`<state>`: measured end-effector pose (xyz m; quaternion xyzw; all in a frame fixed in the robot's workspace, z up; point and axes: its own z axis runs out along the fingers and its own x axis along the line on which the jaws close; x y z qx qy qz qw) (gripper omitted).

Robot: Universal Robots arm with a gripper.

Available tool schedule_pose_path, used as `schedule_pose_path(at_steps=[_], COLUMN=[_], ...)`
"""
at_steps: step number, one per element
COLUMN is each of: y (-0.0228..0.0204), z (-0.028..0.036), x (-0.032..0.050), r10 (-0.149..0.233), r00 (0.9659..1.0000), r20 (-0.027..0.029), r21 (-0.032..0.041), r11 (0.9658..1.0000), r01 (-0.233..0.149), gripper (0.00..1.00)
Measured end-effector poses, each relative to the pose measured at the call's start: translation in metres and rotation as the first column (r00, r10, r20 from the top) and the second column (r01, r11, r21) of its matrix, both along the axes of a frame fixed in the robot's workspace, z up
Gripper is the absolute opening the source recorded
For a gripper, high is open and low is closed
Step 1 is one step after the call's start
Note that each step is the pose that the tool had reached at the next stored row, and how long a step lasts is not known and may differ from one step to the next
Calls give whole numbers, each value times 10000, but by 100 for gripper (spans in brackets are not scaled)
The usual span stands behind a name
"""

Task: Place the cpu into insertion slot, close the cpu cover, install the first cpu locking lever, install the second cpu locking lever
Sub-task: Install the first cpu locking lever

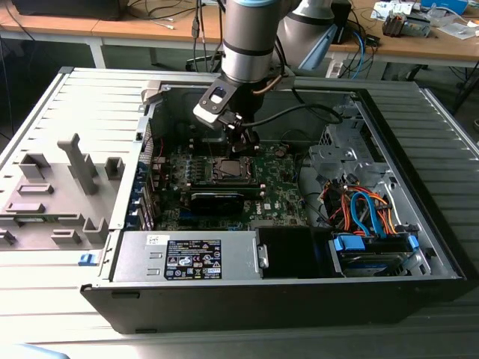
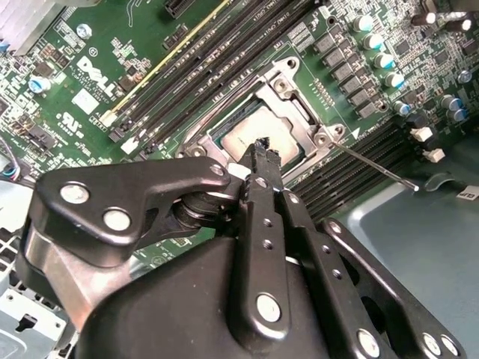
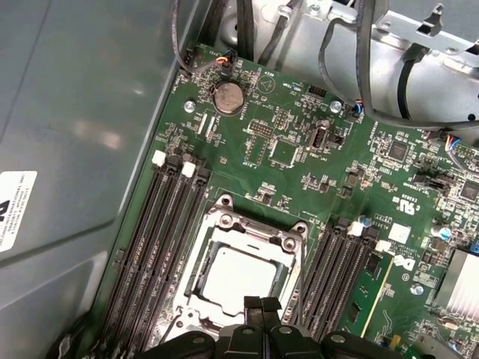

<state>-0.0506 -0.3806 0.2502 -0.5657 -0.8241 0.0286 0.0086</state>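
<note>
The cpu lies flat in the insertion slot on the green motherboard; its silvery top also shows in the second wrist view. The cpu cover, a silvery frame, lies down around the chip's edges. A thin locking lever sticks out free from one corner of the socket. My gripper hangs just above the socket's edge. In both wrist views its black tips are pressed together, shut on nothing, over the rim of the cover.
Long black memory slots flank the socket on both sides. A coin battery and cables lie further off. The power supply and case walls bound the board. Grey fixtures stand outside the case at the exterior view's left.
</note>
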Motion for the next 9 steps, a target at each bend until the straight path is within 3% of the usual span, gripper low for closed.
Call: schedule_pose_path(at_steps=[9], y=[0], z=[0], x=[0], r10=[253], r00=[9997], r20=[0], r21=[-4], r11=[9997], r01=[-253], gripper=[11])
